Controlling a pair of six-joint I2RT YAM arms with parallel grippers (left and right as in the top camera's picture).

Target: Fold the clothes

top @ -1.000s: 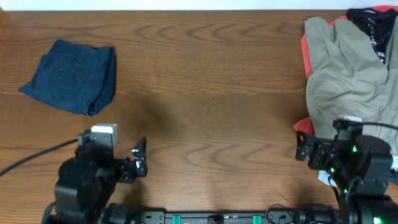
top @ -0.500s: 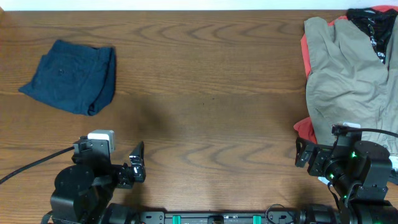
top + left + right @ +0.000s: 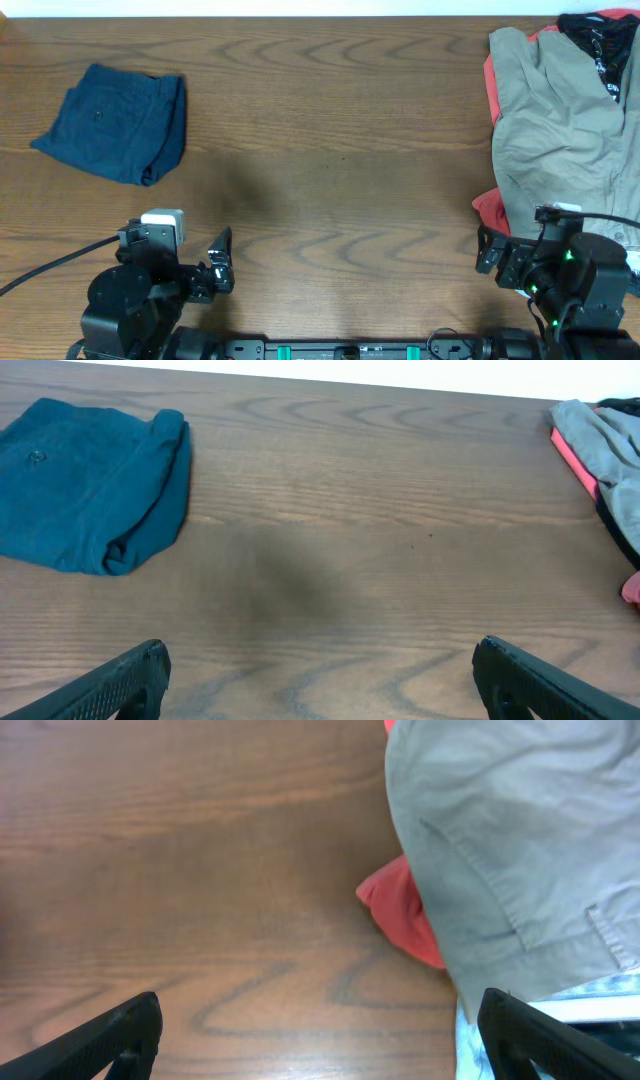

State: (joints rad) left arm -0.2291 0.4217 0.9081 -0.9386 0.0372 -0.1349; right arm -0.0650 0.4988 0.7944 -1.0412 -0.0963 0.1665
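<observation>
A folded dark navy garment (image 3: 115,123) lies at the far left of the table; it also shows in the left wrist view (image 3: 90,485). A pile at the right holds a khaki-tan garment (image 3: 560,120) over a red-orange one (image 3: 488,208) and a black one (image 3: 600,35). In the right wrist view the khaki garment (image 3: 520,840), the red-orange one (image 3: 405,910) and a pale striped cloth (image 3: 470,1040) show. My left gripper (image 3: 318,670) is open and empty near the front edge. My right gripper (image 3: 318,1030) is open and empty beside the pile's front corner.
The wooden table (image 3: 330,150) spreads between the navy garment and the pile. A black cable (image 3: 50,262) runs from the left arm to the left edge. A dark rail (image 3: 350,350) lines the front edge.
Both arms have drawn back slightly toward the front edge since a second ago. The garments have not moved.
</observation>
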